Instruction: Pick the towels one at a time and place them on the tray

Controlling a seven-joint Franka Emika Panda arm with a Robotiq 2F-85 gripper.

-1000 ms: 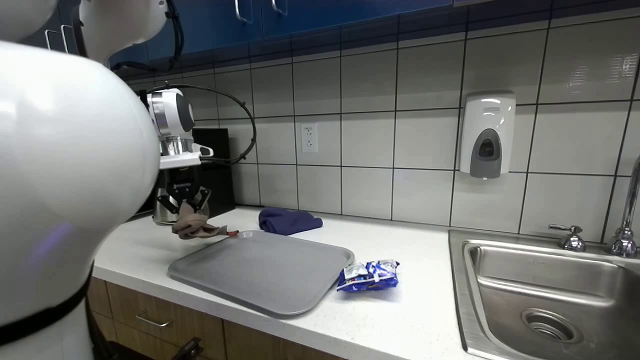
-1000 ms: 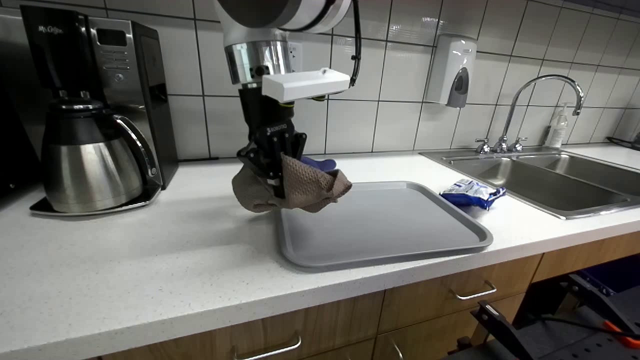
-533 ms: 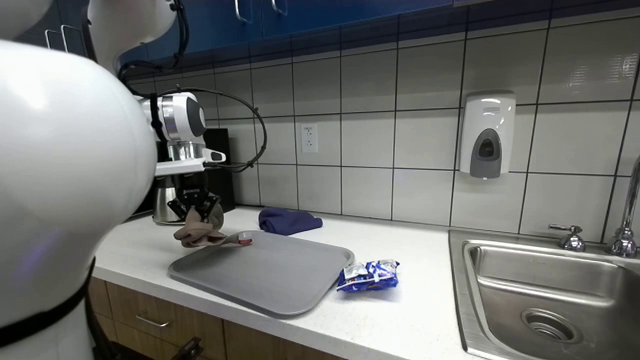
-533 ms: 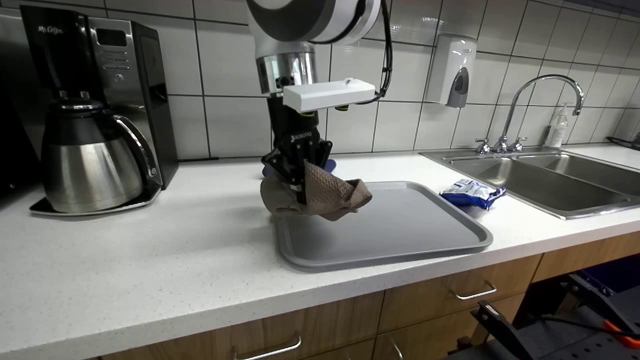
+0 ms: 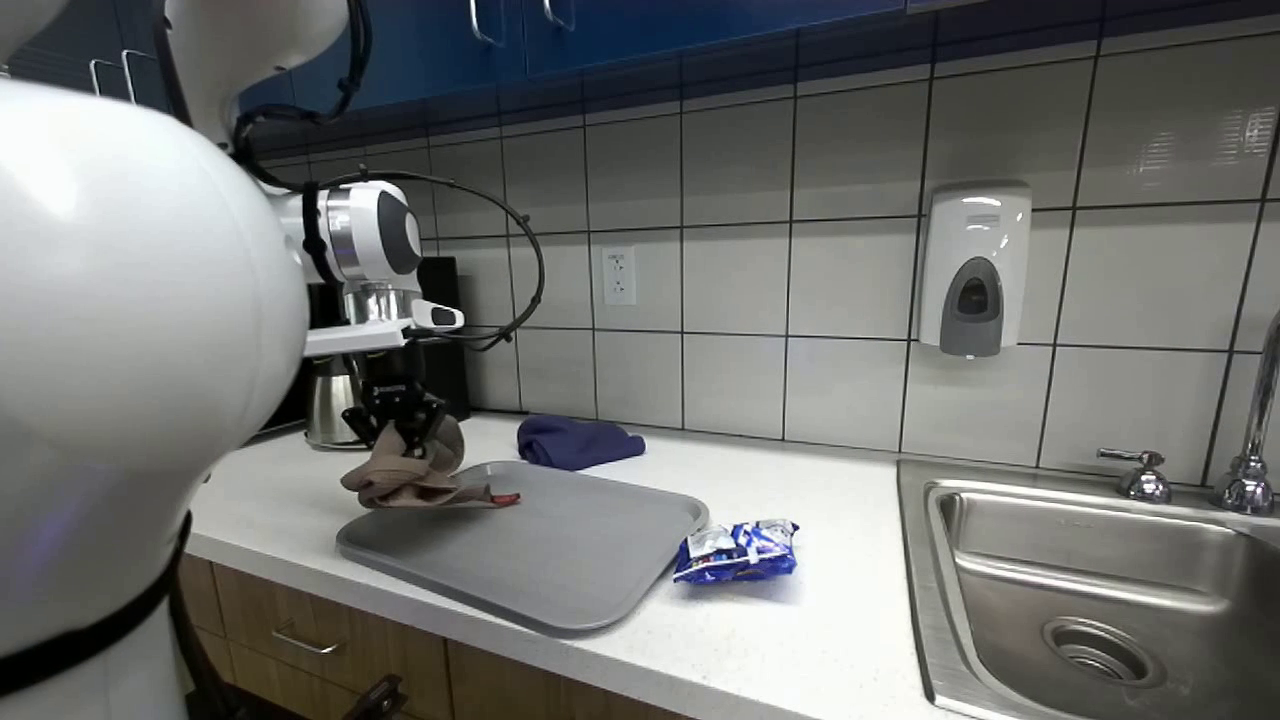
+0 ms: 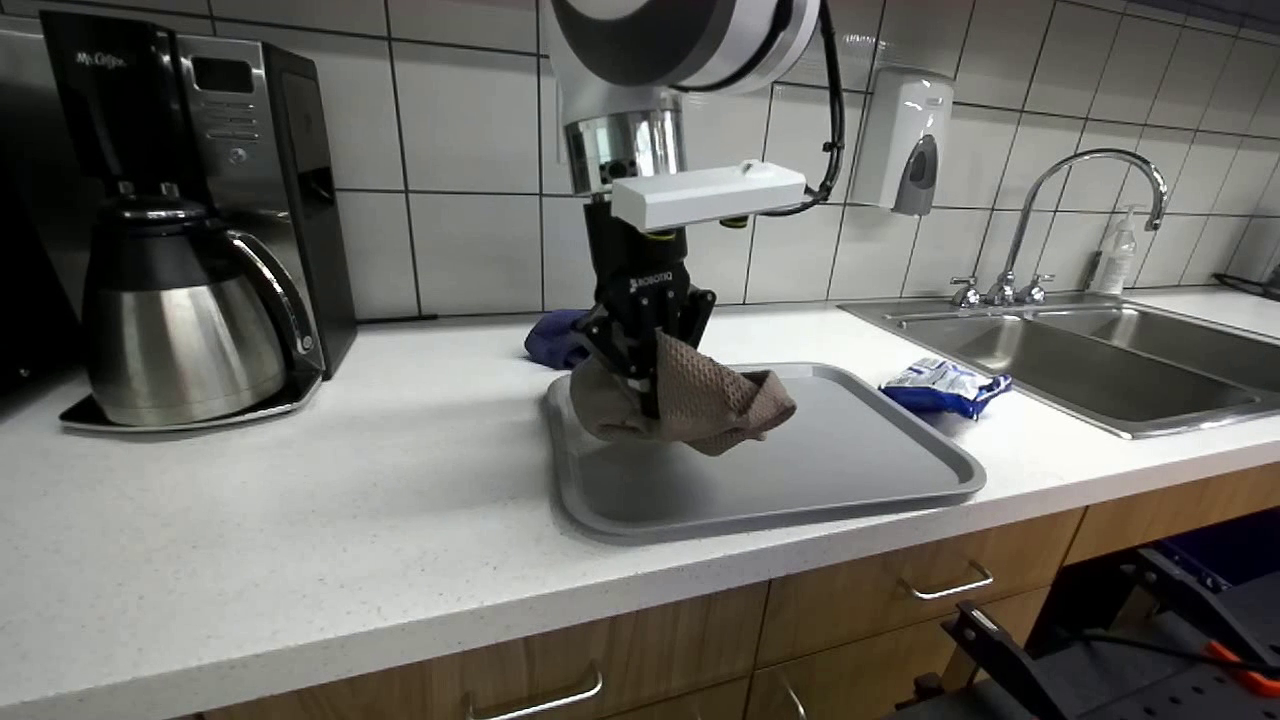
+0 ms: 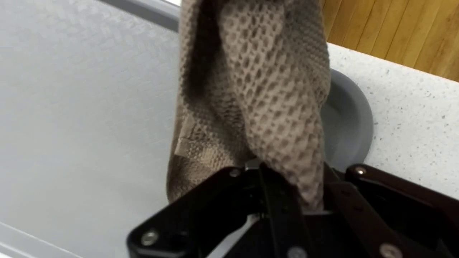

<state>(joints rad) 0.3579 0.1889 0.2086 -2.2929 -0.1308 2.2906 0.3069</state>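
Observation:
My gripper is shut on a brown towel, which hangs in a bunch on both sides of the fingers. The towel is over the near-coffee-maker end of the grey tray, seemingly a little above it. In an exterior view, a small red spot shows at the towel's end. In the wrist view the towel rises from between the fingers and hides part of the tray. The fingertips are covered by cloth. A dark blue towel lies crumpled on the counter behind the tray, partly hidden by the gripper in an exterior view.
A blue and white packet lies beside the tray, toward the sink. A coffee maker with a steel carafe stands at the opposite end. The tiled wall bounds the counter behind, with a soap dispenser on it.
My gripper has carried the brown towel sideways, away from the coffee maker, and slightly down, so it is now over the tray. The dark blue towel, tray and packet have not moved.

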